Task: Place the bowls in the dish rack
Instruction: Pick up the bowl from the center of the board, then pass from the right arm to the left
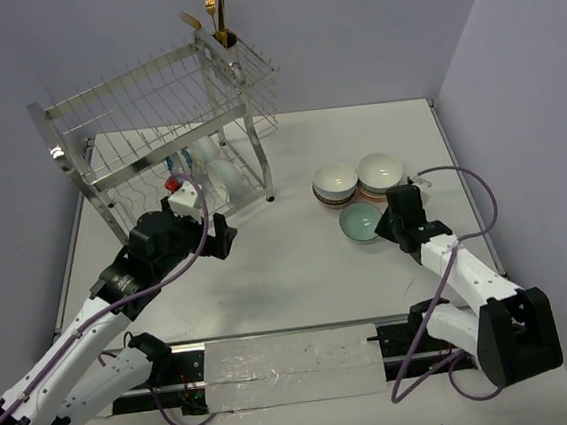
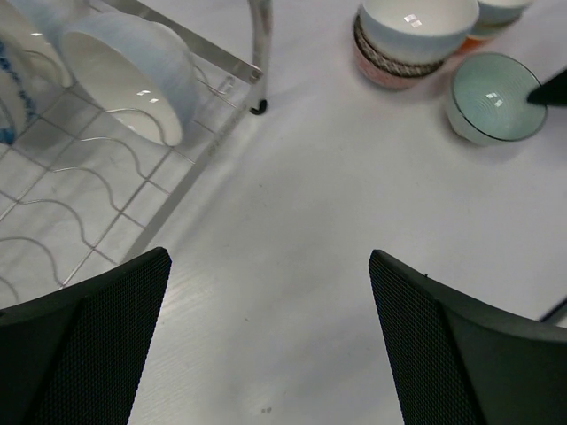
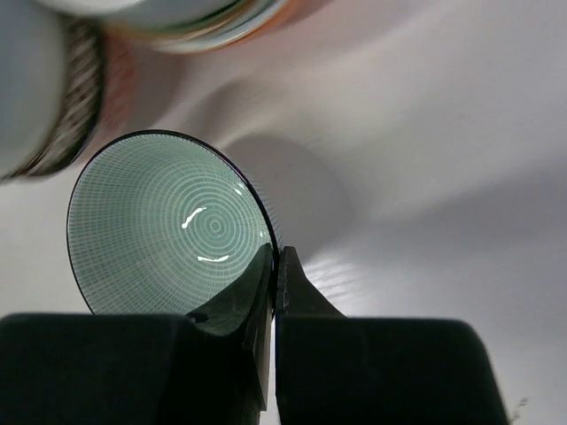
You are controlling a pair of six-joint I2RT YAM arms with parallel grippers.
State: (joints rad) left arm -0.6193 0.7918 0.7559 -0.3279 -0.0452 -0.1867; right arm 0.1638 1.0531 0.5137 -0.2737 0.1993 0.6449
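One teal bowl (image 3: 168, 230), lower left of the right wrist view, is pinched by its rim. Your right gripper (image 3: 275, 261) is closed on it, one finger inside and one outside. The bowl appears to be held slightly off the table (image 1: 299, 271), just beside two stacks of bowls (image 1: 335, 182) at centre right of the top view. Your left gripper (image 2: 268, 261) is spread wide and empty, near the dish rack (image 1: 154, 114) at upper left. A white bowl (image 2: 133, 75) stands on edge in the rack's lower shelf.

Handling: lift straight up first to clear the stacks. A rim pinch is thin and the bowl may swing, so carry slowly. Aim for a free slot beside the white bowl, seat the bowl on edge between the wires, then let go.

Writing: none legible. The blue marks (image 2: 11, 97) at the left edge of the left wrist view are cut off and unreadable.
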